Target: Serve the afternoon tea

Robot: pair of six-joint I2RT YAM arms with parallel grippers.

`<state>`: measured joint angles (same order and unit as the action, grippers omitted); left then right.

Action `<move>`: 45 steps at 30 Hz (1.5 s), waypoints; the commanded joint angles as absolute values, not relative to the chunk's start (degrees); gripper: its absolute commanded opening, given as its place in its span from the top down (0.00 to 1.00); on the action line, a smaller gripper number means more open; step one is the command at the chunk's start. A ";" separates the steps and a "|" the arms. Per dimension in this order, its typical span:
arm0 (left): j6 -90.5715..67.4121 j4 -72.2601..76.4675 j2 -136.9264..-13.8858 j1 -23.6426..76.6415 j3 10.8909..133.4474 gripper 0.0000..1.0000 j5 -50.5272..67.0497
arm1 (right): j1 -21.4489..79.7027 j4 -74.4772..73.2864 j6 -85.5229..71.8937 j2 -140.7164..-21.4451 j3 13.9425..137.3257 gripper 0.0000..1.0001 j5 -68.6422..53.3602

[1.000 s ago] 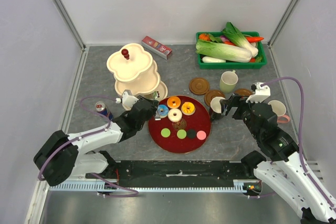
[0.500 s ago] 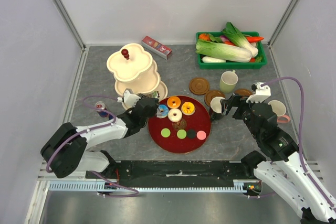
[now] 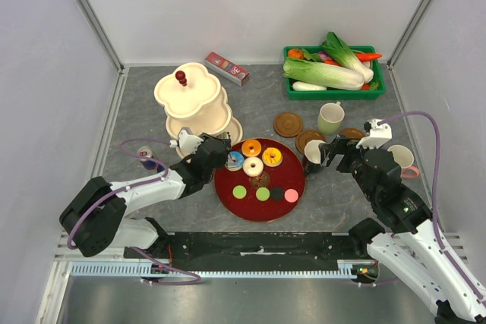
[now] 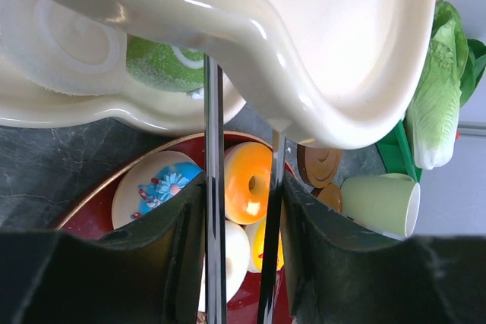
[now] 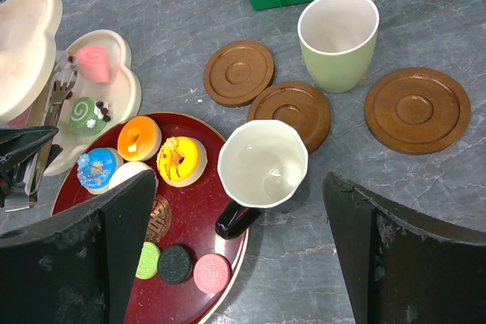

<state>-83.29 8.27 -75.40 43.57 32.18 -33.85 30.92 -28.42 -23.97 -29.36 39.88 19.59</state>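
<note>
My left gripper (image 3: 216, 149) holds metal tongs (image 4: 213, 187), whose tips reach under the cream tiered stand (image 3: 194, 92). A green swirl cake (image 4: 163, 62) lies on the stand's lowest plate (image 5: 121, 73), beside a pink one (image 5: 93, 62). The red tray (image 3: 296, 184) carries orange (image 5: 138, 138), yellow (image 5: 181, 160), blue (image 5: 97, 168) and white donuts, plus green, black (image 5: 175, 263) and pink (image 5: 211, 272) round sweets. My right gripper (image 5: 239, 180) hangs wide open over the black mug (image 5: 262, 165), its handle over the tray rim. Behind it stand a pale green mug (image 5: 338, 39) and three brown coasters (image 5: 238, 73).
A green crate of leafy vegetables (image 3: 334, 70) fills the back right corner. A red box (image 3: 226, 68) lies behind the stand. A small drink can (image 3: 148, 158) stands left of my left arm. A pale mug (image 3: 405, 158) is partly hidden behind my right arm.
My left gripper has moved a little up toward the stand with the tongs, and the tongs' arms have spread slightly. The right arm has not moved.
</note>
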 commanded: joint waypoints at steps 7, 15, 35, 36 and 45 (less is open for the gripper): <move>-86.48 5.71 -74.18 43.24 34.54 0.53 -37.35 | 31.03 -28.13 -23.99 -29.44 41.40 0.02 20.83; -86.84 4.31 -71.81 43.24 33.75 0.53 -35.86 | 31.02 -28.30 -23.99 -29.79 41.31 0.02 20.65; -84.99 -1.40 -63.64 43.42 31.47 0.53 -29.98 | 31.03 -27.86 -24.08 -29.97 40.87 0.02 20.21; -84.99 -1.49 -63.20 43.33 31.38 0.53 -29.54 | 31.03 -27.95 -24.00 -30.06 40.87 0.02 20.13; -83.59 -3.43 -61.26 43.33 30.32 0.54 -24.88 | 30.94 -27.86 -24.08 -29.79 40.78 0.02 20.13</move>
<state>-84.97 -2.87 -62.81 43.57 30.61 -26.48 30.89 -28.40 -23.97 -30.00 39.88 19.57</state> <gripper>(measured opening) 0.466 0.982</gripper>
